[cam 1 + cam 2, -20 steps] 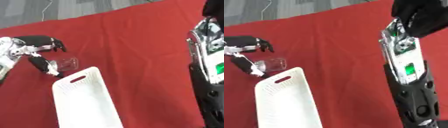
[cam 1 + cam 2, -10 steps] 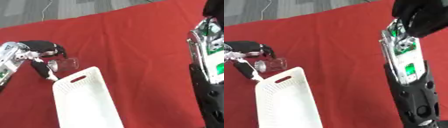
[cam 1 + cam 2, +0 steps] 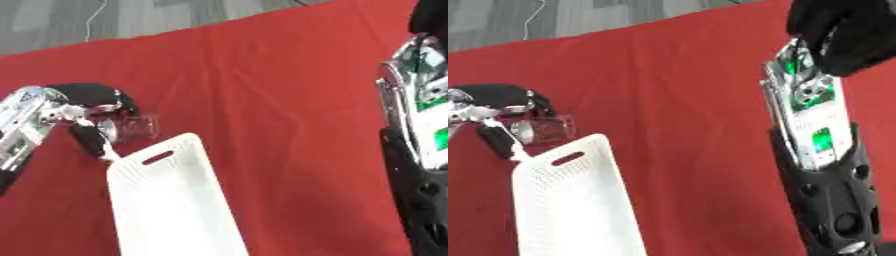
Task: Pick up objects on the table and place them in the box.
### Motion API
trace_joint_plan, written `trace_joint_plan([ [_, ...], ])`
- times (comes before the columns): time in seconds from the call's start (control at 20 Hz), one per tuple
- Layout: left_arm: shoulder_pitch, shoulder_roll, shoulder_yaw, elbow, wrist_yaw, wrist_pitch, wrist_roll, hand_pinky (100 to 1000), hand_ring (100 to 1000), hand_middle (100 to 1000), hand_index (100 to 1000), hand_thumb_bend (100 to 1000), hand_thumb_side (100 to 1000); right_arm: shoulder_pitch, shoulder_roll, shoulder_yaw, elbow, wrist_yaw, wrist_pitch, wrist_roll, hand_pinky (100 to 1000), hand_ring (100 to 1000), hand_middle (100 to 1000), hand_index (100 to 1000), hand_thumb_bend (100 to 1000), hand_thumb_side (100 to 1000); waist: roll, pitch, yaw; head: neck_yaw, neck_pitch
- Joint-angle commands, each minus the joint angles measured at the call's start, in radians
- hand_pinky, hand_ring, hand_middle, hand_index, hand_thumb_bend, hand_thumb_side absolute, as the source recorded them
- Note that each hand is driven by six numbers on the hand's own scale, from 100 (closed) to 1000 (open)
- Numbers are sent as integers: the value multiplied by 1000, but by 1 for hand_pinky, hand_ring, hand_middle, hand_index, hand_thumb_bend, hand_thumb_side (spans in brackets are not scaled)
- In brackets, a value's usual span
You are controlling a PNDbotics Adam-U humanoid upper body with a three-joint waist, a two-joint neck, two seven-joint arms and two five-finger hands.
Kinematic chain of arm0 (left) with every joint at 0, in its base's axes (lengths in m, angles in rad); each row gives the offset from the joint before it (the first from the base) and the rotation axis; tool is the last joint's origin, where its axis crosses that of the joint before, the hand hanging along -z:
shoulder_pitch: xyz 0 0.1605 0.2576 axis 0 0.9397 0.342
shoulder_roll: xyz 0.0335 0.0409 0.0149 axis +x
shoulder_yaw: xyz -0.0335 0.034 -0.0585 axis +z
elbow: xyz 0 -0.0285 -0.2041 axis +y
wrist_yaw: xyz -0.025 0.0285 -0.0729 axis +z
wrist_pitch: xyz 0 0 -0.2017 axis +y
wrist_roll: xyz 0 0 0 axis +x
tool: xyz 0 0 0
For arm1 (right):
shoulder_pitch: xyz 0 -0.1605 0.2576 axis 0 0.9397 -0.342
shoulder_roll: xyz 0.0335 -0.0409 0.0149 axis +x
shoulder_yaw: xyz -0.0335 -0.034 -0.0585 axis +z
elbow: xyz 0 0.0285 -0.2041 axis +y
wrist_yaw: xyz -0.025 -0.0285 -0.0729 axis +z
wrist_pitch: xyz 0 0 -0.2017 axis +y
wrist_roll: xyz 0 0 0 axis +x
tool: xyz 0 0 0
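Left hand (image 3: 87, 102) curls around a clear object (image 3: 131, 126), partly hidden, beside the white box (image 3: 171, 210)

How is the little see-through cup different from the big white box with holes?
The small clear glass cup is see-through; the long white perforated plastic box is solid white. The cup is much smaller than the box. The robot's left hand curls around the cup; nothing holds the box. Both are over the red cloth.

Matt red cloth (image 3: 262, 90) over the counter, white perforated plastic box (image 3: 166, 200), clear glossy plastic object (image 3: 131, 127), left hand (image 3: 83, 102) black with shiny silver metal
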Motion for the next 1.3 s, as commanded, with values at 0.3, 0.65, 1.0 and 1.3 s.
trace_joint_plan([
  [0.3,-8,3,2,8,-24,-8,57,491,529,658,761,495,473,-25,7,-1,-10,-3,0,7,378,401,376,404,100,999,-3,-11,-4,11,0],
  [0.65,-3,-2,3,15,-37,3,126,265,370,488,536,100,323,-26,8,0,-10,-6,0,11,377,399,374,403,100,999,-3,-11,-4,13,0],
  [1.0,6,-5,2,29,-33,29,177,148,267,330,348,100,388,-26,7,-1,-10,-8,1,13,376,399,373,403,100,999,-5,-11,-3,15,0],
  [1.3,8,-4,0,39,0,41,138,100,118,193,224,100,365,-24,5,-2,-10,-8,2,14,376,399,372,403,100,999,-5,-12,0,13,0],
])
